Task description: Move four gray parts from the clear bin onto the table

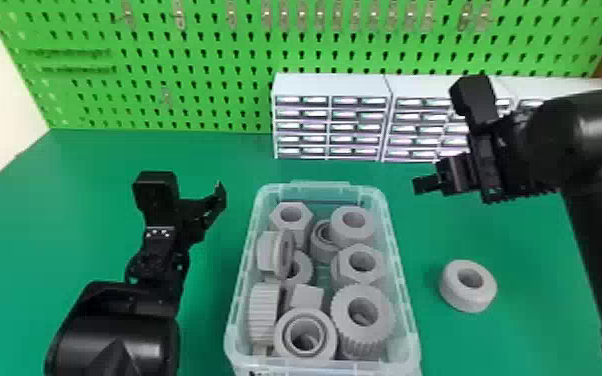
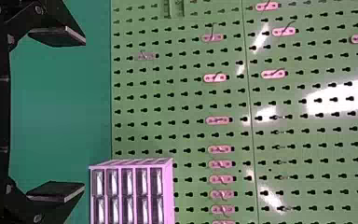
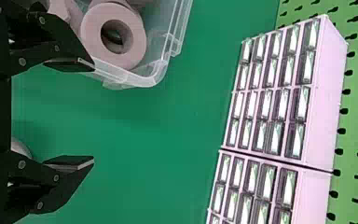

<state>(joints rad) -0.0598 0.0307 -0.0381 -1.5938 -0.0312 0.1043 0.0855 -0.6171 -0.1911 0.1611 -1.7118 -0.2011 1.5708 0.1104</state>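
Head view, near to far: gray parts [image 1: 340, 301] heaped inside the clear bin [image 1: 315, 186], and one round gray part [image 1: 456, 299] on the green table [image 1: 90, 190], near its right side. Left of the bin's far end, the left gripper [image 1: 218, 198], fingers spread and empty; right of that end, above the table, the right gripper [image 1: 424, 185], likewise spread and empty. Beyond the bin, white drawer cabinets [image 1: 332, 86], then the green pegboard [image 1: 150, 9].
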